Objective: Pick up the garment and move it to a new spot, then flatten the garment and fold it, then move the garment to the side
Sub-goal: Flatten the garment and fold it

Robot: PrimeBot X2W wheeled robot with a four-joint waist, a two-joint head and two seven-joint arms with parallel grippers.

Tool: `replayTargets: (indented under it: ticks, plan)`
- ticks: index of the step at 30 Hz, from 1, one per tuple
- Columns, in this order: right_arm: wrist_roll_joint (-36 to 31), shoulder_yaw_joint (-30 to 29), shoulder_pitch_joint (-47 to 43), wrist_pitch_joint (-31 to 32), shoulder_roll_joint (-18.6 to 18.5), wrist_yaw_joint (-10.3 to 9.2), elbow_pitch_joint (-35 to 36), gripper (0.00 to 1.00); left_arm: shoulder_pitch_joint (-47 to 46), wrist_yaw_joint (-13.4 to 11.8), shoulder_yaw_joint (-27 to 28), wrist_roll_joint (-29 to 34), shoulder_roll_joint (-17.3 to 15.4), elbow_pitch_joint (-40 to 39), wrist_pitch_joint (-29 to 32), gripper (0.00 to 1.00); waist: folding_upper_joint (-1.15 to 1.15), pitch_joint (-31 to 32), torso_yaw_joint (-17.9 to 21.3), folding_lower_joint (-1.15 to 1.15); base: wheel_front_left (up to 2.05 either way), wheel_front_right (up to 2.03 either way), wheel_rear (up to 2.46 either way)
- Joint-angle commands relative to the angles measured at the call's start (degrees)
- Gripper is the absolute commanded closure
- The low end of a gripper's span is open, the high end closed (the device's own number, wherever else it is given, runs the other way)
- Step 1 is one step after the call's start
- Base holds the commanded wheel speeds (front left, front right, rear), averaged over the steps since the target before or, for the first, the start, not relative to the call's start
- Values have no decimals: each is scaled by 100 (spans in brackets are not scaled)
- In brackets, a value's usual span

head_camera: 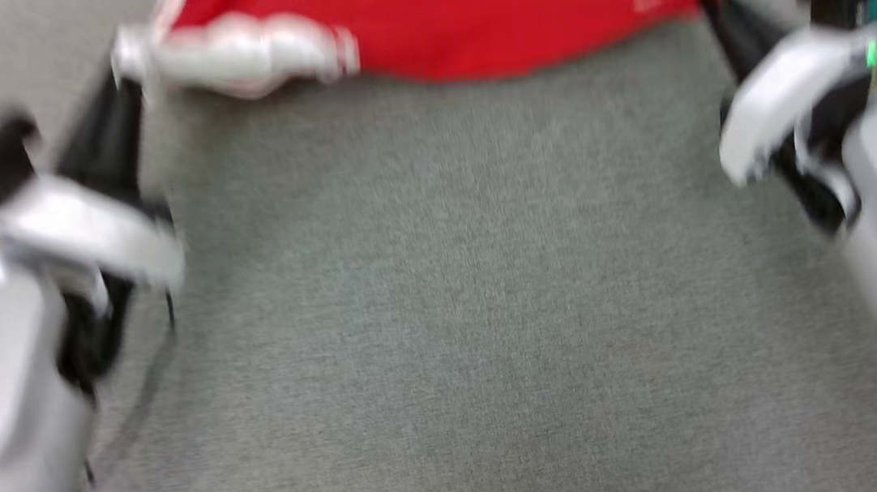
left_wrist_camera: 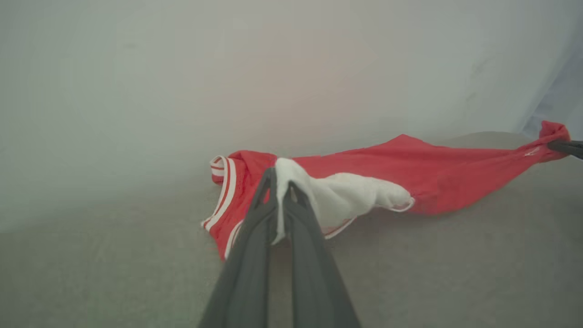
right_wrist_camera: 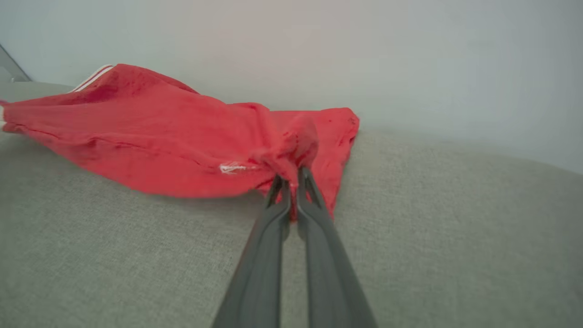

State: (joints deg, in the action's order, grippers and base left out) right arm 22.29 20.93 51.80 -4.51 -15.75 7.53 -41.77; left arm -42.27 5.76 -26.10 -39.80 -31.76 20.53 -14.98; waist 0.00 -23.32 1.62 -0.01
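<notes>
Our left gripper (left_wrist_camera: pixel 280 180) is closed tight on the white sleeve (left_wrist_camera: pixel 350 196) of the garment (left_wrist_camera: pixel 432 168). A fold of white cloth is pinched between its two dark fingers, and the rest of the sleeve bunches just to the right of the tips. Just to the left of this gripper, and a little beyond it, lies an opening edged with red-and-white stripe trim (left_wrist_camera: pixel 225 191).

From there the red body runs to the right, pulled into a long band, as far as our right gripper (right_wrist_camera: pixel 291 175). That gripper is closed as well, with a bunched red corner of the garment held between its tips. A small white mark (right_wrist_camera: pixel 232 168) sits on the cloth just left of these tips.

The garment hangs between the two grippers, which stand well apart, and its near edge sags a little in the middle. Under it is a grey woven surface (head_camera: pixel 446 318), and a shadow lies below the near edge. We cannot tell how much of the cloth rests on this surface. Beyond both grippers rises a pale wall (left_wrist_camera: pixel 136 68). The head view is blurred.
</notes>
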Motion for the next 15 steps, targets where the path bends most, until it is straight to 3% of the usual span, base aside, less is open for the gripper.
replayTargets:
  ticks: [1, 5, 6, 15]
  plan:
    - [223, 104, -266, 3, -160, -8, 75, 100, 429, -26, -90, -3, -90, -115, 25, 100, 0, 461, -50, 1, 0, 0, 0]
    - [672, 402, -760, 20, -329, -6, 243, 100, 1135, -132, -245, 54, -356, -495, 169, 100, 0, 719, -59, 1, 0, 0, 0]
    - [905, 597, -1060, 45, -463, -6, 369, 100, 1583, -221, -382, 198, -563, -803, 211, 100, 0, 877, -71, 1, 0, 0, 0]
    - [1528, 1152, -2218, 271, -1142, -7, 974, 100, 3283, -587, -806, 176, -1208, -1989, 737, 100, 0, 1424, -87, 1, 0, 0, 0]
